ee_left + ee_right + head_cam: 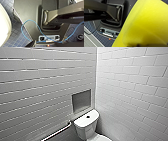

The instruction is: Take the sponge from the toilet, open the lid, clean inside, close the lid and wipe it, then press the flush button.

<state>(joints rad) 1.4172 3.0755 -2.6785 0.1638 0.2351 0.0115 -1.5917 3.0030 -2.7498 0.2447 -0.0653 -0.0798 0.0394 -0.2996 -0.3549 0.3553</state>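
- My right gripper [140, 44] seems to be clenched on the sponge [146, 22]; the yellow block sits very close to that wrist and looks squeezed.
- For my left gripper, I cannot tell the state.
- The toilet [86, 125] stands in the tiled corner, with the flush button [88, 116] dark on the tank top.
- Risk: a soft sponge can slip out if my grip is shallow.
- Risk: the loose blue cable [26, 25] may catch on something.
- I can read no brand, label or writing anywhere.
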